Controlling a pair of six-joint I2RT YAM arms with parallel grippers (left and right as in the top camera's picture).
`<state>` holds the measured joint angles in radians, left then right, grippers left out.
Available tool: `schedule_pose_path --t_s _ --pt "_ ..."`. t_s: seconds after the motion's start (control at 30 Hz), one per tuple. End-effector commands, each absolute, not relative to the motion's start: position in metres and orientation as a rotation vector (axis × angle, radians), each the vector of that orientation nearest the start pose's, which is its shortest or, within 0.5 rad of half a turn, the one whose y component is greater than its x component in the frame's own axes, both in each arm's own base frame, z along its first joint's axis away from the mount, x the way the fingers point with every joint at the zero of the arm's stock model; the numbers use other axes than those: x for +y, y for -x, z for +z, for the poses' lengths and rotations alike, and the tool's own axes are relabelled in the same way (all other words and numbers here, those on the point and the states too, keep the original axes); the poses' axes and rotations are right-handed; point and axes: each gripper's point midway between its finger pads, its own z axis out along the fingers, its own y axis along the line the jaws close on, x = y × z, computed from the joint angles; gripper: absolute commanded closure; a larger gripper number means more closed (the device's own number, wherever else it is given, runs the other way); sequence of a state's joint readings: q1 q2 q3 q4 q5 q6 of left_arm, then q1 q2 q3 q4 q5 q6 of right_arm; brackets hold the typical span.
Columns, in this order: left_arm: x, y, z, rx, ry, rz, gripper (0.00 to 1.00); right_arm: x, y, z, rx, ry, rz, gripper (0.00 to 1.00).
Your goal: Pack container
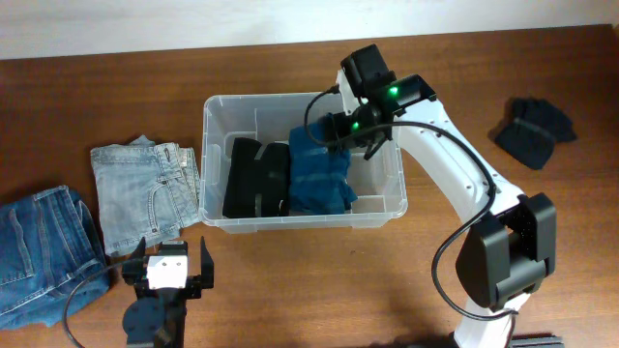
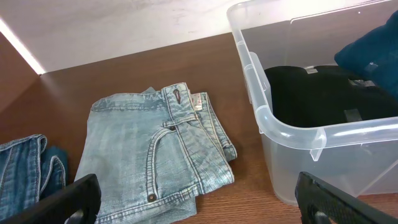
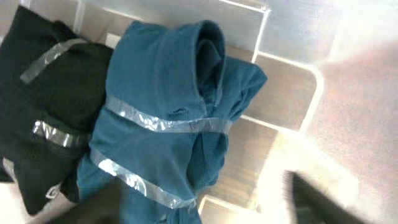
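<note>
The clear plastic container (image 1: 221, 111) stands mid-table. Inside lie a black folded garment (image 1: 253, 178) and a teal taped garment (image 1: 319, 172). Both also show in the right wrist view, the teal bundle (image 3: 165, 106) beside the black one (image 3: 50, 99). My right gripper (image 1: 360, 143) hovers open over the container's right part, above the teal garment, holding nothing. My left gripper (image 1: 174, 266) is open and empty at the front, left of the container. Light-blue folded jeans (image 1: 145, 188) lie just ahead of it, seen in the left wrist view (image 2: 149, 149) next to the container's corner (image 2: 273, 121).
Darker blue jeans (image 1: 39, 251) lie at the far left edge. A dark navy garment (image 1: 532, 130) lies at the right. Bare wood runs along the front and right of the container.
</note>
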<state>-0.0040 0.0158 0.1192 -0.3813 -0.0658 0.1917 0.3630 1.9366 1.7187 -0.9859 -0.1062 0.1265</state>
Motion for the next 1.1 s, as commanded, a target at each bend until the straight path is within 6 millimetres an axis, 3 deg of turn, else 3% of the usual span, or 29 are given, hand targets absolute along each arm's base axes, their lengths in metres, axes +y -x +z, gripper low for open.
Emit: schedule_pose_path --t_s 0.0,0.03,0.3,0.47,0.6,0.83,1.07 --pt "0.01 -0.23 0.135 1.845 -0.152 0.197 0.01 0.167 -0.423 0.14 2.78 0.292 0.244 0.92" --pt "0.01 -0.23 0.135 1.845 -0.152 0.197 0.01 0.165 -0.424 0.138 2.79 0.234 0.243 0.96" --pt "0.01 -0.23 0.135 1.845 -0.152 0.197 0.01 0.144 -0.424 0.117 2.818 0.094 0.095 0.96" --pt "0.01 -0.23 0.135 1.845 -0.152 0.197 0.01 0.145 -0.424 0.098 2.852 0.043 0.086 0.96" --pt "0.01 -0.23 0.135 1.845 -0.152 0.197 0.01 0.151 -0.422 0.079 2.889 -0.009 0.083 0.96" --pt "0.01 -0.23 0.135 1.845 -0.152 0.197 0.01 0.173 -0.418 0.048 2.931 0.063 0.075 0.96" --pt "0.01 -0.23 0.135 1.845 -0.152 0.197 0.01 0.198 -0.412 0.036 2.961 0.129 0.191 0.96"
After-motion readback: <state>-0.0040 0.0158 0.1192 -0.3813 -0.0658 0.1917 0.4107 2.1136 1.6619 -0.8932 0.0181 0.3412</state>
